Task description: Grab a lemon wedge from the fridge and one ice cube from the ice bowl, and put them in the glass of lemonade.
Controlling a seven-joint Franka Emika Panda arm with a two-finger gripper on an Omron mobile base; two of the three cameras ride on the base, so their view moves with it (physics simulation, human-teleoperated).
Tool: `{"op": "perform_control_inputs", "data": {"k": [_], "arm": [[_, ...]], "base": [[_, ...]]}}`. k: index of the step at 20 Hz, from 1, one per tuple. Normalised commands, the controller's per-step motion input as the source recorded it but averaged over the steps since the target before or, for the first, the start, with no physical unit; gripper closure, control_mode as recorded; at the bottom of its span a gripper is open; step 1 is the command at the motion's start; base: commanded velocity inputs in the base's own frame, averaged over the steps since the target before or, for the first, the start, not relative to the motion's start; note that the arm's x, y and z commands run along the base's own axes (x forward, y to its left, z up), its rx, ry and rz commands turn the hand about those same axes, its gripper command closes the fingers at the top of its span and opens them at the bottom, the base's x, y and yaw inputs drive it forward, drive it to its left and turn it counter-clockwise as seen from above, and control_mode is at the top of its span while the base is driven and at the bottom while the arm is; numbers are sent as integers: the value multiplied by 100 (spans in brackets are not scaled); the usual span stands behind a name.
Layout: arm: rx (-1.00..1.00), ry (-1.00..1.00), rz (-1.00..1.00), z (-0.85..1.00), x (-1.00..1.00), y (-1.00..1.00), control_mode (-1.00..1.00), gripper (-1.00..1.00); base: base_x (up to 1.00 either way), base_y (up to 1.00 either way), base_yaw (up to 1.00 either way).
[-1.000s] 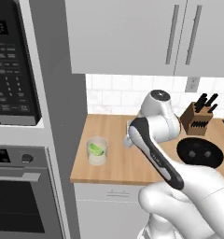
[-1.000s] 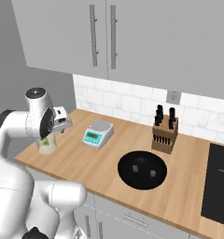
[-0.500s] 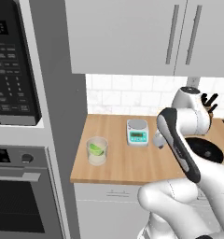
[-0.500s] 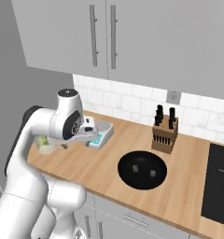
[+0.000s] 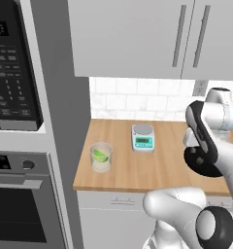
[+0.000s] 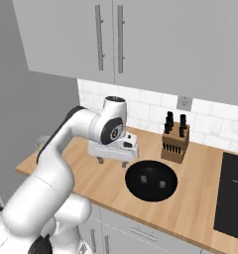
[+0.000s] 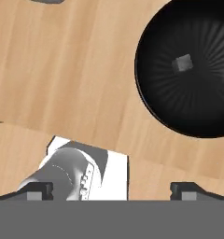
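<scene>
Hovering above the wooden counter (image 6: 200, 198), the gripper (image 7: 111, 189) points down at the wood, and its two dark finger tips (image 7: 39, 190) stand wide apart with nothing between them; in the right base view the gripper (image 6: 112, 159) hangs under the white hand, just to the left of a black round bowl (image 6: 151, 180). This black bowl (image 7: 191, 70) has ribbed inner walls and at least one small grey cube (image 7: 182, 63) lies in it; in the right base view two such small cubes can be seen inside.

The glass of lemonade (image 5: 101, 156) stands on the left part of the counter, near the front edge and well apart from the gripper; a small yellow-green lemon wedge (image 5: 99, 155) is inside the glass. In the right base view the glass (image 6: 41, 143) is mostly hidden behind the arm, so I cannot tell more about it there.

A small kitchen scale (image 5: 143, 137) with a round silver plate and a teal front stands near the tiled wall, between the glass and the arm; the hand view shows a white and grey object (image 7: 81, 172) just below the gripper, which is part of my own arm. A wooden knife block (image 6: 174, 141) with dark handles stands behind the black bowl, near the wall; a black-fronted oven and microwave column (image 5: 19, 121) stands to the left of the counter.
</scene>
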Motion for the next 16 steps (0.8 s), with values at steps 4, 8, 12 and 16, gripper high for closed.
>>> {"op": "perform_control_inputs", "data": {"k": [4, 8, 12, 16], "arm": [[-2, 0, -34, -86, 5, -43, -100, -100], [-3, 0, -26, -53, 35, -11, -100, -100], [-2, -5, -3, 0, 56, 0, -100, -100], [0, -4, 0, 0, 42, -18, -100, -100]], "base": [[0, 0, 0], [0, 0, 0], [0, 0, 0], [0, 0, 0]]}}
